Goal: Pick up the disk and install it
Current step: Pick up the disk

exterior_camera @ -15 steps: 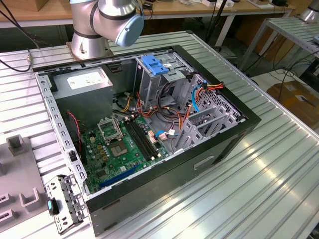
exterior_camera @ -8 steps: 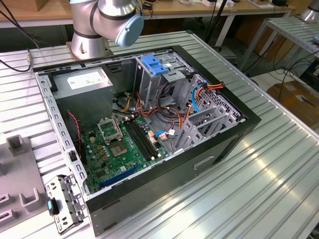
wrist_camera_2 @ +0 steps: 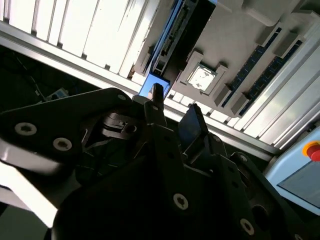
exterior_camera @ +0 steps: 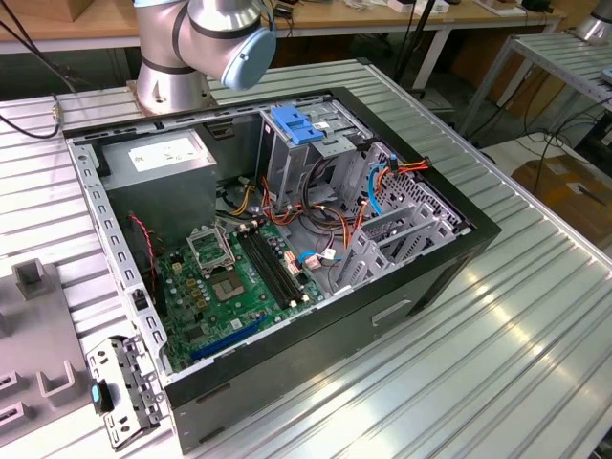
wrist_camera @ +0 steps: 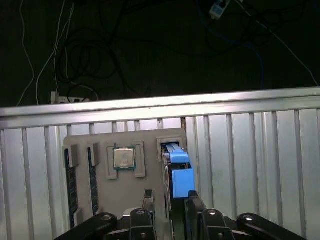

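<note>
Here the gripper (wrist_camera: pixel 170 195) is open in both wrist views, its two dark fingers (wrist_camera: pixel 194 201) parted with nothing clamped between them. The disk (wrist_camera: pixel 179 172) stands on edge just beyond the fingertips, roughly in line with the gap. One fingertip sits close against the near end of its blue rail; whether they touch I cannot tell. In the second wrist view the gripper (wrist_camera_2: pixel 172 117) shows from behind its linkage, and a patch of the disk (wrist_camera_2: pixel 146 87) peeks out past one fingertip. The disk sits in a slot at one side of a grey tray (wrist_camera: pixel 150 165). Beside it the tray holds a square processor (wrist_camera: pixel 124 158) in its own recess, and two memory sticks (wrist_camera: pixel 92 172) stand in slots at the far side. The tray rests on a slatted metal table (wrist_camera: pixel 250 150). In the exterior view the arm (exterior_camera: pixel 196 38) rises behind an open computer case (exterior_camera: pixel 435 268) on the table (exterior_camera: pixel 478 363). Inside the case are a metal cage (exterior_camera: pixel 287 167) topped by a blue latch (exterior_camera: pixel 295 124), a power supply (exterior_camera: pixel 158 158), a green board (exterior_camera: pixel 239 282) and loose cables (exterior_camera: pixel 325 225). Part of the tray (exterior_camera: pixel 38 354) shows at the exterior view's left.
</note>
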{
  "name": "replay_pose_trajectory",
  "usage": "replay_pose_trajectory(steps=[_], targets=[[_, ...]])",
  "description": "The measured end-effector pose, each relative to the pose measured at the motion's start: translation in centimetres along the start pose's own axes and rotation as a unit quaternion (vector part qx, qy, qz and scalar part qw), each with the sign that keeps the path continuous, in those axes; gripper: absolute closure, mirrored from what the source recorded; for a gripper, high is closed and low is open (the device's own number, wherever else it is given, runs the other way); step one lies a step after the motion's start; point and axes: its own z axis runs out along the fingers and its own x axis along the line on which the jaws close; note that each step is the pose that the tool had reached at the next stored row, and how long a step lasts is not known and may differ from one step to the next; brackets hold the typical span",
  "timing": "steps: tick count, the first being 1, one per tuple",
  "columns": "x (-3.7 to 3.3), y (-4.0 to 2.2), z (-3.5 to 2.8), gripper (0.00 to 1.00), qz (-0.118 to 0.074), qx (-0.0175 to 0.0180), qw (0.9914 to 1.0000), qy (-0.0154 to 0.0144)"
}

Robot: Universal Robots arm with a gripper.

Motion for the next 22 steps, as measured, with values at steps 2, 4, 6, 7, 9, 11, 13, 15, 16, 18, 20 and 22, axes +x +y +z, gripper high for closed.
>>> replay_pose_trajectory(steps=[2, 4, 6, 7, 9, 11, 13, 15, 16, 18, 20, 22], targets=[[-0.1, 0.21, 0.28, 0.58, 0.0, 0.0007, 1.0, -0.0001], [-0.31, 0.32, 0.51, 0.52, 0.001, 0.0007, 1.0, 0.0], [-0.51, 0.34, 0.69, 0.52, 0.002, 0.0007, 1.0, 0.0], [-0.6, 0.35, 0.78, 0.52, 0.002, 0.0007, 1.0, 0.0], [-0.7, 0.35, 1.15, 0.52, 0.003, 0.0008, 0.99999, -0.0001], [-0.72, 0.41, 1.43, 0.52, 0.004, 0.0007, 0.99999, -0.0001], [-0.72, 0.63, 1.78, 0.52, 0.003, 0.0007, 0.99999, -0.0012], [-0.72, 0.72, 1.95, 0.52, 0.003, 0.0006, 0.99999, -0.0024], [-0.73, 0.78, 2.08, 0.52, 0.004, 0.0006, 0.99999, -0.0033], [-0.74, 0.82, 2.28, 0.52, 0.003, 0.0007, 0.99998, -0.0045], [-0.76, 0.86, 2.54, 0.52, 0.004, 0.0005, 0.99997, -0.0066], [-0.76, 0.89, 2.69, 0.52, 0.004, 0.0003, 0.99996, -0.0087]])
